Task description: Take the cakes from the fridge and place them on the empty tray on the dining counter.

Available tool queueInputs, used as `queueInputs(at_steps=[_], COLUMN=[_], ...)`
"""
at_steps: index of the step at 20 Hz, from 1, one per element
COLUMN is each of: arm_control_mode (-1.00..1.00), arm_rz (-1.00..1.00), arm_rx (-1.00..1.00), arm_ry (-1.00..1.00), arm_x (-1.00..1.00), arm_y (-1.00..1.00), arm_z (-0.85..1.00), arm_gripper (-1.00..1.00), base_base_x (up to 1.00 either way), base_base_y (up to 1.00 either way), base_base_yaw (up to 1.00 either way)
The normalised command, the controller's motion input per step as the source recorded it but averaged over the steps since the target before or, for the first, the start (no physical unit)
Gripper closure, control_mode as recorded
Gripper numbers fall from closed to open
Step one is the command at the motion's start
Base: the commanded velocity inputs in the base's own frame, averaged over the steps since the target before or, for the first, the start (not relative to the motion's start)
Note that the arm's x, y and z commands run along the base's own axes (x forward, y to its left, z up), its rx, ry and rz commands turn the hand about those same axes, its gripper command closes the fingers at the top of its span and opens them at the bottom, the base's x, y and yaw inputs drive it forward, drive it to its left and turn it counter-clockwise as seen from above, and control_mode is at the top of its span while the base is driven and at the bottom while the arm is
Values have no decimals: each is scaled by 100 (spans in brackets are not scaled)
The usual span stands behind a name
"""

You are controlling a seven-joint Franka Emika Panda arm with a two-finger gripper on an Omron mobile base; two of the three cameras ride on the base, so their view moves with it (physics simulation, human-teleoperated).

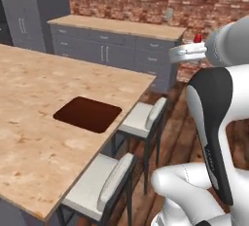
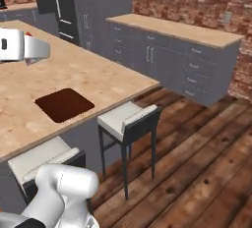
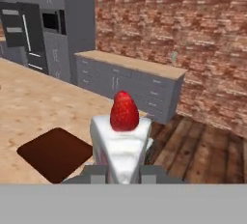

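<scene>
My gripper (image 3: 123, 172) is pinched on the white cake slice (image 3: 121, 146), its two fingers pressed against the slice's sides with the red berry (image 3: 124, 111) standing upright on top, right in front of my hand camera. In the left base view the same slice (image 1: 188, 50) juts out ahead of my wrist, held in the air, berry up, off the edge of the dining counter (image 1: 29, 98) and above the stools.

Below my gripper and off to the left lies the empty tray (image 3: 55, 153), flat on the beige counter top, near the counter's edge; nothing sits on it. Two white-cushioned stools (image 1: 143, 118) stand tucked along that edge beneath me, on the wooden floor (image 2: 197, 163).

Farther out, beyond the tray, a wood-topped run of grey cabinets (image 3: 130, 80) sits against the brick wall (image 3: 183, 35). Farthest to my left, the dark fridge (image 3: 24, 35) stands with one door open.
</scene>
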Motion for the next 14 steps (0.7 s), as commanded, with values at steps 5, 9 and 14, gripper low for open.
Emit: queueInputs(at_steps=[5,9,14], arm_control_mode=[100,100,100], arm_rz=[0,0,0], arm_rx=[0,0,0], arm_ry=[0,0,0], arm_x=[0,0,0], arm_y=[0,0,0], arm_z=[0,0,0], arm_gripper=[100,100,100], base_base_x=[20,4,5], base_base_y=[-55,-69,-71], base_base_yaw=[58,55,54])
